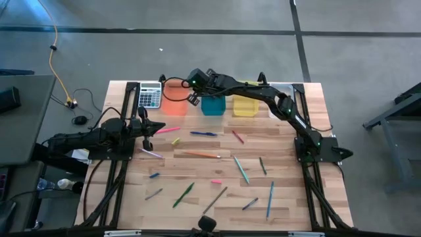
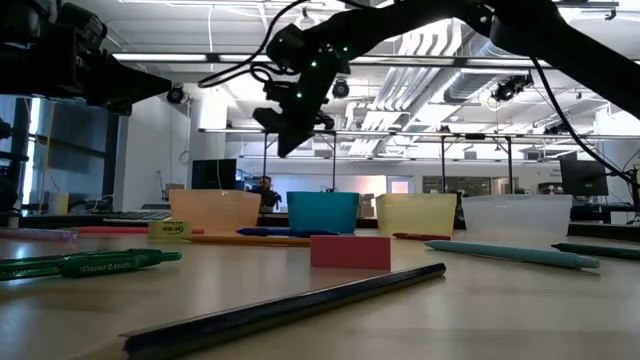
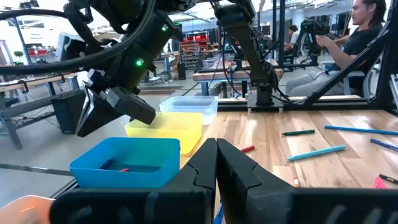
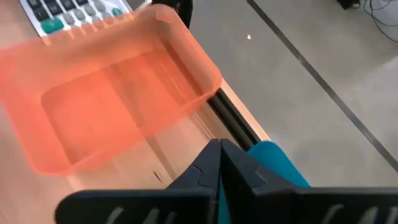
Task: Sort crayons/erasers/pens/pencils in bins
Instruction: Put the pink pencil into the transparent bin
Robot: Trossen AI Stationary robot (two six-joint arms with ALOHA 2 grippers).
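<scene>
1. The left gripper (image 1: 160, 127) waits well above the desk's (image 1: 289, 197) left side, fingers together on nothing, clear of the working arm.
2. The right gripper (image 1: 192, 99) hangs between the orange bin (image 1: 175, 105) and teal bin (image 1: 213, 105), fingers pressed together, empty; likely just after a drop.
3. Pens (image 1: 203, 133), pencils (image 1: 201, 155) and erasers (image 1: 216, 182) lie scattered, unsorted, nearer the front.

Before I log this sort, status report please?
Right gripper shut, empty, between orange bin and teal bin. Left gripper shut, idle. Pens, pencils, erasers scattered on table.
</scene>
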